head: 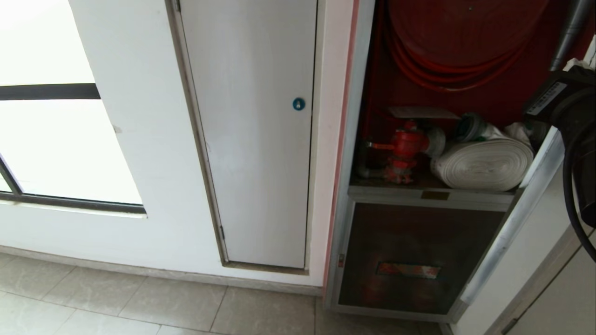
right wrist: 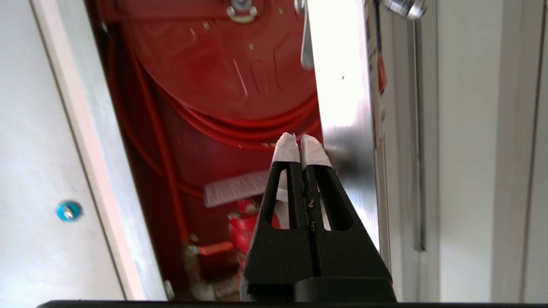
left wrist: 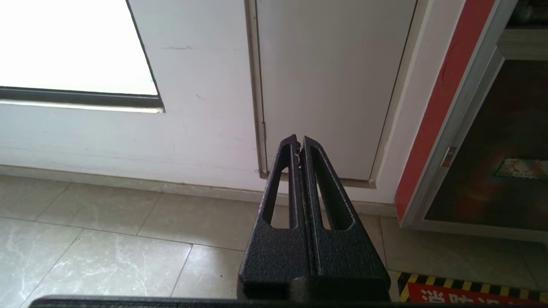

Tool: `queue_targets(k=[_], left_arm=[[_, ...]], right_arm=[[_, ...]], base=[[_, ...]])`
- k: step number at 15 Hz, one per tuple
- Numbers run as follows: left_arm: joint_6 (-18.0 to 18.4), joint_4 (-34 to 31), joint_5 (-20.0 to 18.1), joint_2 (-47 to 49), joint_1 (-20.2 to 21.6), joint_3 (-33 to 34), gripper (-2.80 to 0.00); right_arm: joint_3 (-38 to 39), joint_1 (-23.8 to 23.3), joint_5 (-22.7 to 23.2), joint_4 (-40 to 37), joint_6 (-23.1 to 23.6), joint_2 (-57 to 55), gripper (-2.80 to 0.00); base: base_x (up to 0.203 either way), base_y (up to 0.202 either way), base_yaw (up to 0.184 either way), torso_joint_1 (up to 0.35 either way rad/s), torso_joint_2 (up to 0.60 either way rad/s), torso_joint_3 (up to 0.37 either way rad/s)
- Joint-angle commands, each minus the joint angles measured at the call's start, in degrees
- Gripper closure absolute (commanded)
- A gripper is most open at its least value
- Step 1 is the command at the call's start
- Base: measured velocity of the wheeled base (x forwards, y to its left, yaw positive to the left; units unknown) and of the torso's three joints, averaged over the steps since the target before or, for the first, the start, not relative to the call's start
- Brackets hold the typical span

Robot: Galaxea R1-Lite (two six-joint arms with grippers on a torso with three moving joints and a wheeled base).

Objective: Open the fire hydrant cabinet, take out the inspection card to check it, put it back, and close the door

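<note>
White wall, fire hydrant cabinet (head: 368,153) open; right gripper (right wrist: 299,147) pinched together, empty, beside door (right wrist: 344,111) edge — may snag inspection card (right wrist: 237,188) reach.

You've got a plain white panel (head: 249,135) set into the white wall (head: 139,139), with 1 small blue round lock (head: 298,103) near its edge. A bright window (head: 56,139) sits off to the side, beige floor tiles (head: 139,302) below, plus a yellow-black hazard strip (left wrist: 466,284).
</note>
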State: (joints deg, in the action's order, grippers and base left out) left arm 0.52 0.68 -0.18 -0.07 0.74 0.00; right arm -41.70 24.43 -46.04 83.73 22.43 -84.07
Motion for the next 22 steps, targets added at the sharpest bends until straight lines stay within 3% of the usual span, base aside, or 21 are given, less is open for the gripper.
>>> queue_targets(k=[1,14,22], left_arm=[[-0.02,0.02,0.01,-0.01,0.05,0.35,0.00],[0.00,0.02,0.01,-0.01,0.05,0.35,0.00],[-0.08,0.02,0.01,-0.01,0.05,0.35,0.00]], right_arm=[[-0.04,-0.57,-0.64,-0.63,0.16,0.07,0.00],[-0.57,-10.27,-1.79,-12.25,0.16,2.33,0.00],[-0.57,-13.39,-2.51,-15.96,0.16,3.60,0.00]], base=[[0.000,0.000,0.000,0.000,0.00,0.000],[0.000,0.000,0.000,0.000,0.00,0.000],[0.000,0.000,0.000,0.000,0.00,0.000]])
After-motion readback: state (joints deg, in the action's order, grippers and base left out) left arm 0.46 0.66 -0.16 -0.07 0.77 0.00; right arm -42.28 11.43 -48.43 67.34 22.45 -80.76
